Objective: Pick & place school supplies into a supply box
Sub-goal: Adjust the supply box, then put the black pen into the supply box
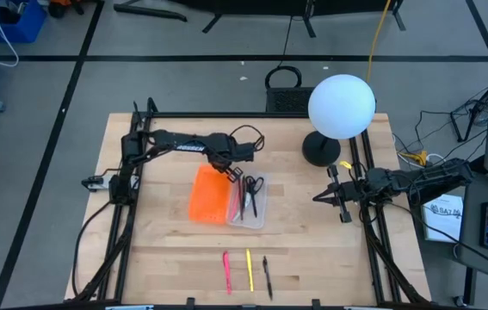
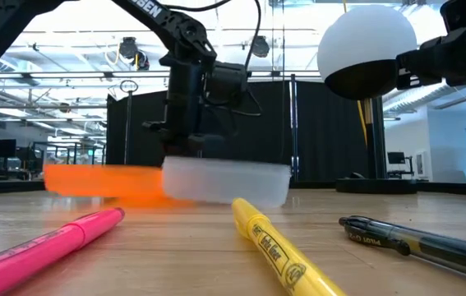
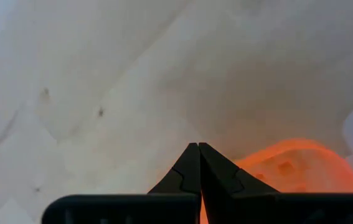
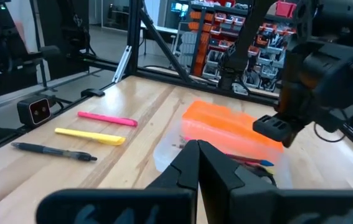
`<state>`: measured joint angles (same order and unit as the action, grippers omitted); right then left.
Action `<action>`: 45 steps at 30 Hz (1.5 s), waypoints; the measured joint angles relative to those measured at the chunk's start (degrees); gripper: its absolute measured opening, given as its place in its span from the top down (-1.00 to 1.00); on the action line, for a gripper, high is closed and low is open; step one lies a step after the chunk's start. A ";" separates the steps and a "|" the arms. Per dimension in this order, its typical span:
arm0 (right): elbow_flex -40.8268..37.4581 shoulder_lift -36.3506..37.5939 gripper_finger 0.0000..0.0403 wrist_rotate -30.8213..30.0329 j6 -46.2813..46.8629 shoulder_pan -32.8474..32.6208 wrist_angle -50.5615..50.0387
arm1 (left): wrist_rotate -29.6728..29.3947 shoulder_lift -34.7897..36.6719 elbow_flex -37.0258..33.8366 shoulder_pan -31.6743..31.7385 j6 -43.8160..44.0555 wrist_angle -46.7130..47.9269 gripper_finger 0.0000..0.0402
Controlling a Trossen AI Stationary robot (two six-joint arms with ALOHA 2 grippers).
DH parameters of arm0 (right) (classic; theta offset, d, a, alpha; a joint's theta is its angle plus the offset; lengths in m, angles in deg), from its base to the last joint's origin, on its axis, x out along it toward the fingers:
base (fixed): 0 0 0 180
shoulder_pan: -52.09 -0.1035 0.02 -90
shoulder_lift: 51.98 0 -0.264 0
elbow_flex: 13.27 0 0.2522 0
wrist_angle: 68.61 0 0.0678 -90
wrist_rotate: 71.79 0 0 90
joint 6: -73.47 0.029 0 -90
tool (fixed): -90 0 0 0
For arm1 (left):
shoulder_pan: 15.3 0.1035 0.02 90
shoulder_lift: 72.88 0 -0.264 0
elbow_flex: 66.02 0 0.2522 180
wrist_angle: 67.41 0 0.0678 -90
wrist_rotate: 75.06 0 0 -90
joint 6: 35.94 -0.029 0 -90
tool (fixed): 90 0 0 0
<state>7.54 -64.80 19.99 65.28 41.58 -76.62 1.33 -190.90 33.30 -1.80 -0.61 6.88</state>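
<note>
The clear supply box (image 1: 259, 213) lies mid-table with black-handled scissors (image 1: 253, 185) and some pens inside. The orange perforated piece (image 1: 209, 196) lies against its left side. A pink pen (image 1: 226, 271), a yellow pen (image 1: 249, 269) and a black pen (image 1: 267, 277) lie side by side near the table's near edge. My left gripper (image 1: 226, 169) is shut on the far edge of the orange piece. It hangs low at the far ends of the box and the orange piece (image 3: 294, 165), pointing down. My right gripper (image 1: 328, 197) is shut and waits to the right of the box.
A white globe lamp (image 1: 341, 106) on a black base (image 1: 319, 151) stands at the far right of the table. Black frame rails (image 1: 128, 215) run along the left and right edges. Bare wood lies between the box and the three pens.
</note>
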 joint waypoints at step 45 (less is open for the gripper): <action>0.00 -0.02 1.00 -0.37 -7.54 0.01 2.61 | 1.21 78.24 -62.99 -17.23 -41.09 -70.63 0.99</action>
<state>7.54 -64.82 19.62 57.74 41.59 -74.02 2.54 -112.66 -29.70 -19.03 -41.70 -63.75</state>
